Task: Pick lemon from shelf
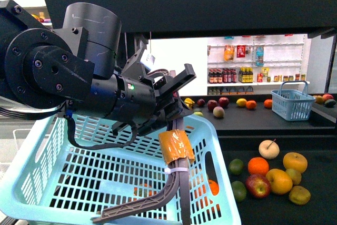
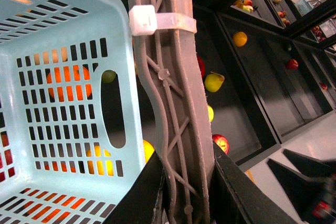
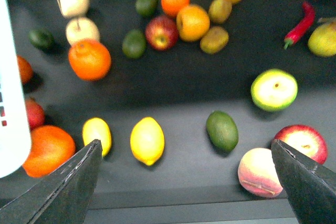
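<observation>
Two lemons lie side by side on the black shelf tier (image 3: 184, 93) in the right wrist view, a larger lemon (image 3: 147, 140) and a smaller one (image 3: 97, 135). My right gripper (image 3: 186, 187) hovers above them, open wide and empty. The larger lemon lies in the span between the fingers, close to one finger (image 3: 68, 187). My left gripper (image 2: 186, 187) is shut on the grey handle (image 2: 176, 119) of the light blue basket (image 2: 68, 77). In the front view the left gripper (image 1: 171, 114) holds that handle (image 1: 176, 148) in front of the shelf (image 1: 210, 9).
Around the lemons lie oranges (image 3: 89, 59), apples (image 3: 161, 31), a dark green fruit (image 3: 222, 129), a peach (image 3: 260, 171) and a red chili (image 3: 299, 24). A small blue basket (image 1: 292, 104) stands on the shelf's back tier. White store shelves with bottles (image 1: 253, 61) stand behind.
</observation>
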Action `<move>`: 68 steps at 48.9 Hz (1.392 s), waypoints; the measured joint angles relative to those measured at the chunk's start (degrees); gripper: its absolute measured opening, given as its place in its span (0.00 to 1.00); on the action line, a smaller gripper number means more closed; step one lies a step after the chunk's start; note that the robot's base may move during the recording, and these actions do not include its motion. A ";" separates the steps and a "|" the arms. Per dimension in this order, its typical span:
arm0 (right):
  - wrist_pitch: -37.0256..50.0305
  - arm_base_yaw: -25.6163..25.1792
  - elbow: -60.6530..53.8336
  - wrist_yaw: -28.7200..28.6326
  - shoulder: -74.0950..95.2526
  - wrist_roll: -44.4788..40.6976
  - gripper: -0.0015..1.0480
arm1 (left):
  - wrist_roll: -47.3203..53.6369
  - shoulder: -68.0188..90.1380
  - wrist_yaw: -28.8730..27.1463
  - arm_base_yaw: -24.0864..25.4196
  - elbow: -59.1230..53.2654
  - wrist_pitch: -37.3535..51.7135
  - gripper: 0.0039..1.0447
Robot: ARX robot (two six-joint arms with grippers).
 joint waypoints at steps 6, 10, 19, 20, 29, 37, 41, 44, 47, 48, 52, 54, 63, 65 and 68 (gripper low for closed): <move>-5.05 2.25 13.70 -1.25 18.12 -1.46 0.93 | -0.20 0.07 0.09 0.00 0.00 0.00 0.17; -7.13 3.50 19.19 -0.17 25.16 -2.01 0.93 | -0.22 0.07 -0.09 0.00 0.00 0.00 0.17; -10.05 5.25 26.05 1.18 36.48 -2.36 0.93 | -0.20 0.07 -0.17 0.00 0.00 0.00 0.17; -10.27 5.40 26.67 1.31 37.46 -2.38 0.93 | -0.20 0.07 -0.20 0.00 0.00 0.00 0.17; -11.69 6.82 31.89 1.81 43.58 -2.40 0.93 | -0.22 0.07 -0.09 0.00 0.00 0.00 0.17; -13.81 7.89 36.79 2.67 47.34 -2.56 0.93 | -0.22 0.07 -0.02 0.00 0.00 0.00 0.17; -14.73 8.39 38.99 3.34 49.22 -2.95 0.93 | -0.22 0.07 -0.04 0.00 0.00 0.00 0.17; -15.30 8.74 40.74 3.89 50.93 -3.15 0.93 | -0.22 0.07 -0.07 0.00 0.00 0.00 0.17; -15.80 9.03 42.14 4.55 52.39 -3.39 0.93 | -0.20 0.07 -0.04 0.00 0.00 0.00 0.17; -15.91 9.07 42.40 4.66 52.63 -3.48 0.93 | -0.20 0.07 -0.07 0.00 0.00 0.00 0.17; -16.55 9.42 43.95 4.92 54.34 -3.87 0.93 | -0.20 0.07 -0.13 0.00 0.00 0.00 0.17; -16.85 9.68 44.70 4.94 55.25 -3.93 0.93 | -0.20 0.07 -0.17 0.00 0.00 0.00 0.17; -17.55 10.58 47.21 5.51 58.36 -4.26 0.93 | -0.22 0.07 -0.07 0.00 0.00 0.00 0.17; -17.79 10.69 47.98 5.92 59.04 -4.37 0.93 | -0.22 0.07 -0.07 0.00 0.00 0.00 0.17; -18.08 10.78 49.18 6.43 59.95 -4.55 0.93 | -0.22 0.07 -0.07 0.00 0.00 0.00 0.17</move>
